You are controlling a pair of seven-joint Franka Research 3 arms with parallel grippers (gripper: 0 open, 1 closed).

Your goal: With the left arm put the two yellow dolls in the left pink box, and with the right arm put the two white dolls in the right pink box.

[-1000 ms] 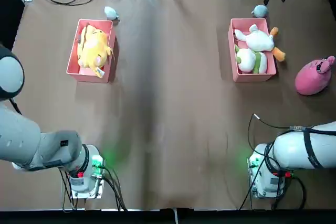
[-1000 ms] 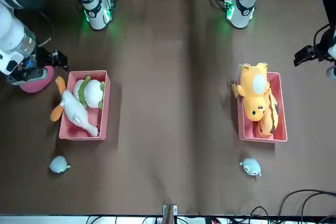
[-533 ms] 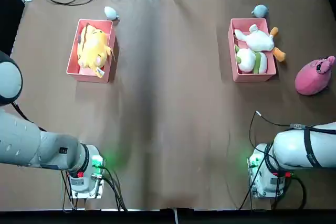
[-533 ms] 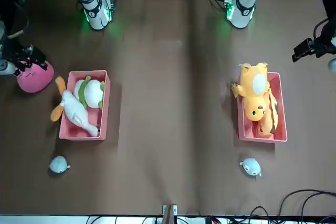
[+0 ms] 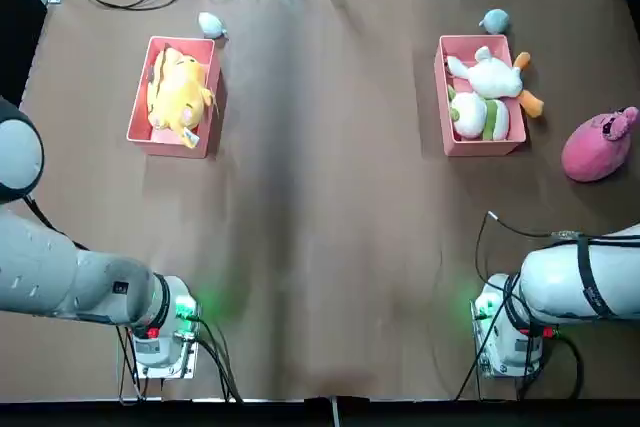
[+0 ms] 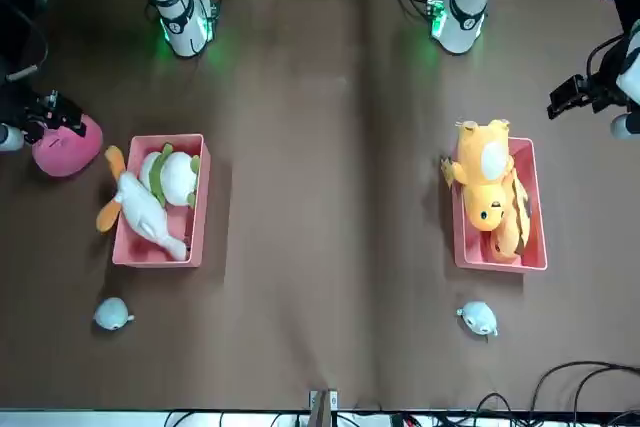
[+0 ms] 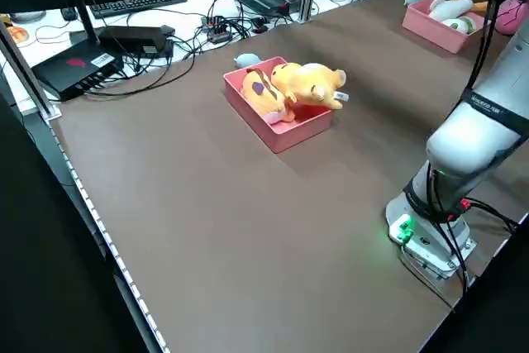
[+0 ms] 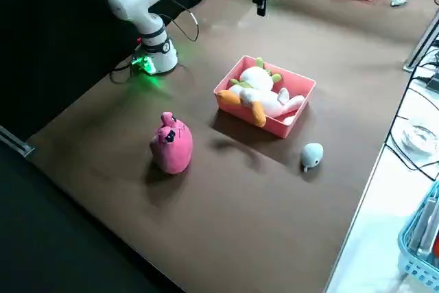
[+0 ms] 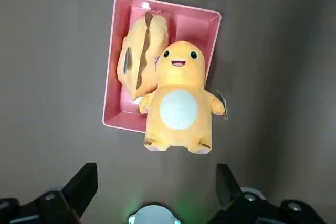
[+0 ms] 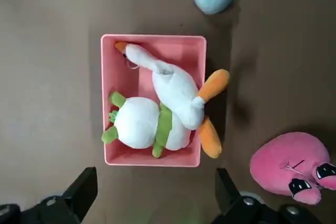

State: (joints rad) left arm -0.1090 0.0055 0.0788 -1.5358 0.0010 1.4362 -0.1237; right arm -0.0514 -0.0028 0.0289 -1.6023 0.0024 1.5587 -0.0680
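Both yellow dolls (image 5: 179, 90) in left pink box (image 5: 139, 125), one overhanging rim; both white dolls (image 5: 482, 95) in right pink box (image 5: 443, 97). Left gripper (image 9: 152, 190) and right gripper (image 10: 155, 192) raised high, jaws apart, empty. Plush: soft, light, squashy; best gripped across torso. Sorting looks done.

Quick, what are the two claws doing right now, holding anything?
Left gripper: open, holding nothing, high above the left pink box.
Right gripper: open, holding nothing, high above the right pink box.
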